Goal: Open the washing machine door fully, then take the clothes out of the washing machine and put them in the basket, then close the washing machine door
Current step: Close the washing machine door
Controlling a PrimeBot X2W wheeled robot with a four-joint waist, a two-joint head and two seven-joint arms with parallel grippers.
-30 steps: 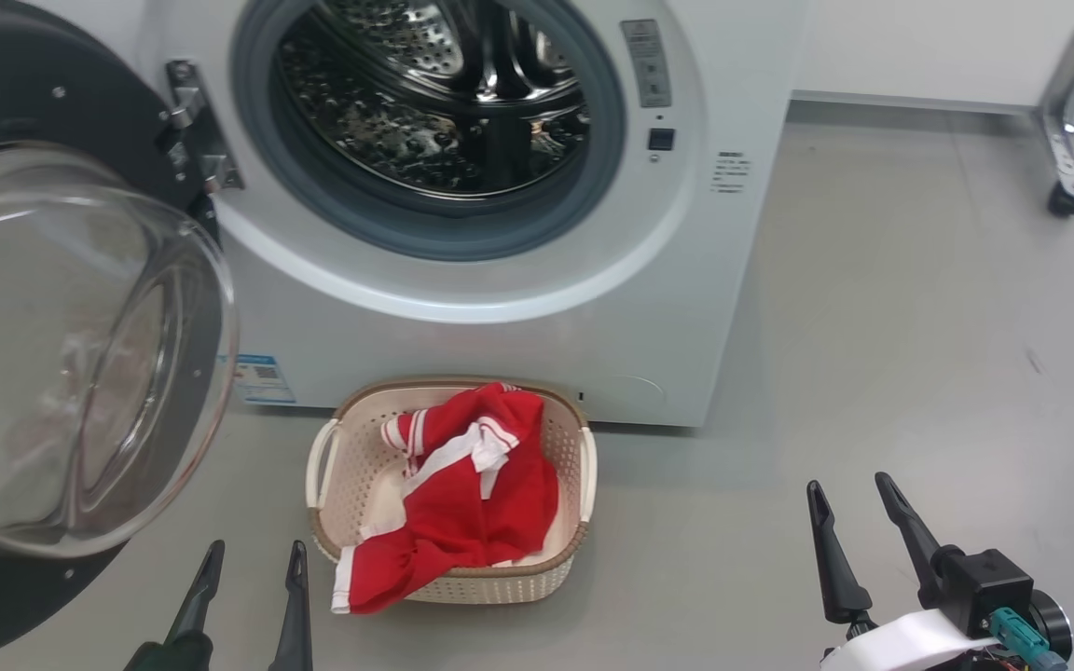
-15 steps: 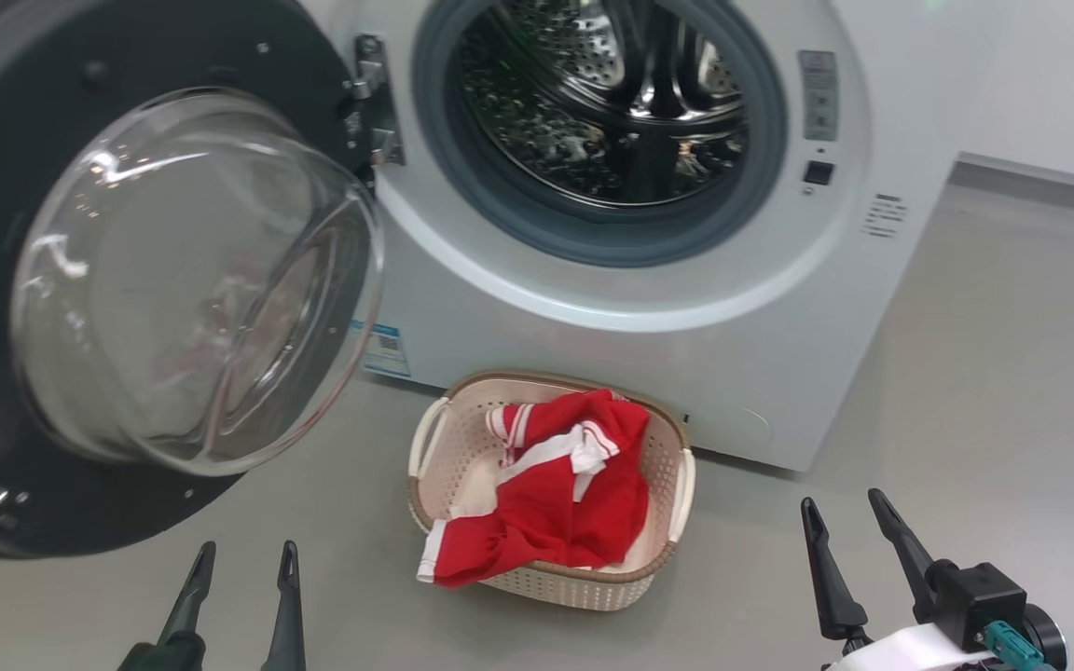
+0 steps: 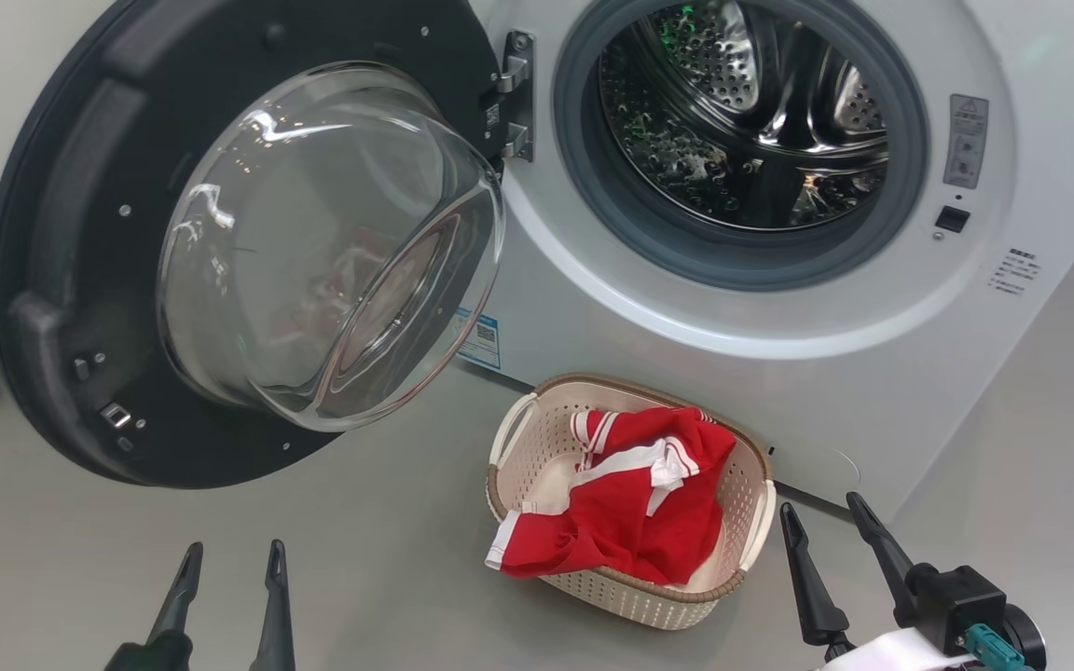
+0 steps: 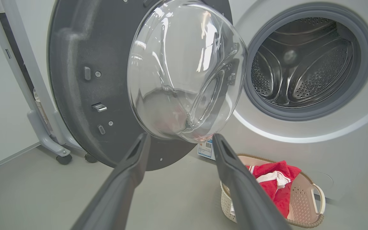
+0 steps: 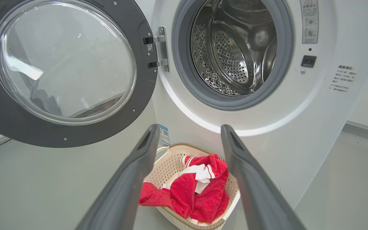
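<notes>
Turning left over the last second, carried the head view across the scene; judged the sideways slide of everything as camera motion, not as any move of the things. Gained a full look at the washing machine door [image 3: 248, 252], swung wide open at far left on its hinge [image 3: 516, 93], glass bowl [image 3: 360, 233] bulging toward the near side. Found the washing machine [image 3: 686, 345] at far right, with the drum [image 3: 751, 121] showing bare perforated steel and no fabric in the visible part. Located the clothes [image 3: 630, 522] heaped in the basket [image 3: 635, 596], on the floor [image 3: 406, 559] just in front of the machine, below the opening; noted one red corner draped over the near left rim. Logged no shift of garment or basket against the machine since a second ago. Saw the left gripper [image 3: 235, 545] low at near left, fingers spread and empty, aimed at the door's lower part but apart from it. Saw the right gripper [image 3: 820, 503] at near right, just beside the basket, likewise spread, gripping nothing. Judged the unloading done and only the closing outstanding; read the turn toward the door as set-up for a push with the left arm. Flagged clearance between door's lower edge and basket as unconfirmed.
</notes>
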